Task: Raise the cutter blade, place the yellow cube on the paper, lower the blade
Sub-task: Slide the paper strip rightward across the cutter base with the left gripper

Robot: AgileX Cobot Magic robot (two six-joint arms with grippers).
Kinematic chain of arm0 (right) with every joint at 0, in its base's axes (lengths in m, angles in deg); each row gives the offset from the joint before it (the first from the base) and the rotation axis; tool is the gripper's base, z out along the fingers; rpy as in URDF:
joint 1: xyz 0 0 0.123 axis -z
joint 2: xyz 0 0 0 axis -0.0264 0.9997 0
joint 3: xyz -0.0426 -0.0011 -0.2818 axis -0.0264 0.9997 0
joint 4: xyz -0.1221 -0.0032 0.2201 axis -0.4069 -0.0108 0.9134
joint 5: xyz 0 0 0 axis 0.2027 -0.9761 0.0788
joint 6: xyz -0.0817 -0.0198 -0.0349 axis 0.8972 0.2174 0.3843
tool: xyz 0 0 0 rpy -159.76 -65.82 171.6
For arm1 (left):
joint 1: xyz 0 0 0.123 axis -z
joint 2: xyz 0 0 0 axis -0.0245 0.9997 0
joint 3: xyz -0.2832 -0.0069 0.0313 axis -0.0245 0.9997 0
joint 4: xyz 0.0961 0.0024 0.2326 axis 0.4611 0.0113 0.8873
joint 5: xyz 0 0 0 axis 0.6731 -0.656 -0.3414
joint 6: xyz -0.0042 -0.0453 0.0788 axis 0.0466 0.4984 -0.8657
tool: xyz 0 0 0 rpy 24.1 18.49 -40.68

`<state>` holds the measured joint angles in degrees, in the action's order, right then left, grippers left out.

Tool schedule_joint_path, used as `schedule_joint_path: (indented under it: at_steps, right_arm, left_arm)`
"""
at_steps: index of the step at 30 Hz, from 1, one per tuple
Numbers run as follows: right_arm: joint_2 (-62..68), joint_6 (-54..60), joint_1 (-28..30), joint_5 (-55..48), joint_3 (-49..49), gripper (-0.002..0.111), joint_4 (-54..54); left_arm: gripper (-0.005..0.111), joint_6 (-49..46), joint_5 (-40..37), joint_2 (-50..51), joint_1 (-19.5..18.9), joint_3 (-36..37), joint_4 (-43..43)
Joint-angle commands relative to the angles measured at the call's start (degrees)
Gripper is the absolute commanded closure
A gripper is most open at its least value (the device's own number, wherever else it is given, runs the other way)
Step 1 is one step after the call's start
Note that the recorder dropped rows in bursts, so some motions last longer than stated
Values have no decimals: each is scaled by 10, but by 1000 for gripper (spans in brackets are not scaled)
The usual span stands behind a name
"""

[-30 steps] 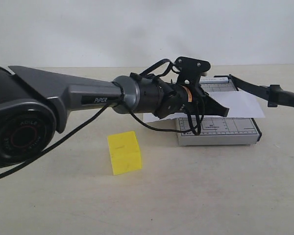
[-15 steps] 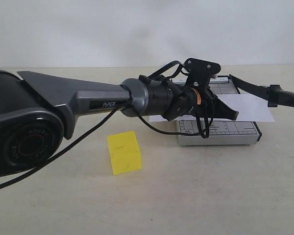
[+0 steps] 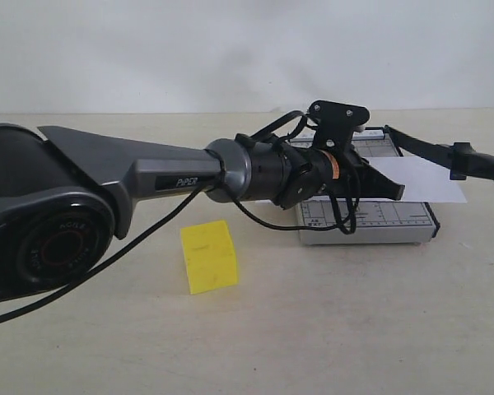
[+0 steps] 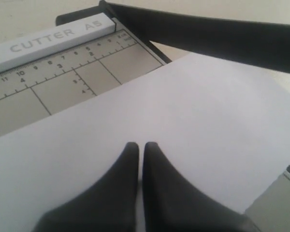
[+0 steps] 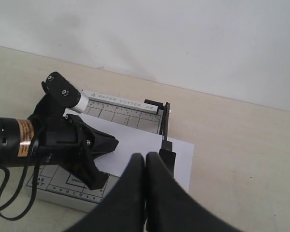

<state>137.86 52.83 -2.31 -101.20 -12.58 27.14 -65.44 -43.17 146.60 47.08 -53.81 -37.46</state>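
The yellow cube (image 3: 208,256) sits on the table, left of the grey cutter base (image 3: 370,224) and apart from it. The white paper (image 3: 424,179) lies across the base and sticks out past its right side. The cutter blade (image 3: 428,150) is raised at a slant, its handle at the right edge. My left gripper (image 3: 399,192) is shut, its tips low over the paper (image 4: 193,111). My right gripper (image 5: 146,155) is shut with nothing between its fingers. It is high above the table; contact with the blade (image 5: 166,125) handle cannot be told.
The left arm's thick grey body (image 3: 107,177) and its black cable span the left half of the exterior view, passing above the cube. The beige table (image 3: 354,329) runs to a white wall (image 3: 230,49) behind the cutter.
The left arm has reached further right over the cutter. The paper has slid right with it, so more paper sticks out past the base. Cube and blade have not moved.
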Motion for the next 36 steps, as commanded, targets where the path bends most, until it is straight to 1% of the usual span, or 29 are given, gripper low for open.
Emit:
schedule_joint_path:
  at_steps: [1,6,12,19,24,28,30,32,34,36]
  right_arm:
    - [0,-1,4,-2,-3,108,1]
    - [0,-1,4,-2,-3,108,1]
    - [0,-1,4,-2,-3,108,1]
    - [0,-1,4,-2,-3,108,1]
    - [0,-1,4,-2,-3,108,-1]
    - [0,8,4,-2,-3,108,-1]
    - [0,12,4,-2,-3,108,-1]
    - [0,12,4,-2,-3,108,-3]
    - [0,12,4,-2,-3,108,-3]
    - [0,12,4,-2,-3,108,-3]
  left_arm:
    - [102,30,27,6,2,-1,-4]
    - [102,36,28,6,2,-1,-4]
    - [102,36,76,6,2,-1,-4]
    - [102,36,85,-11,2,-1,-9]
    - [102,36,95,-24,2,0,-42]
    - [102,25,112,-32,2,14,-77]
    - [102,-11,124,-41,2,33,-113]
    - [102,-69,151,-54,2,60,-173]
    - [102,-163,208,-81,2,103,-279]
    - [102,-256,275,-111,6,150,-412]
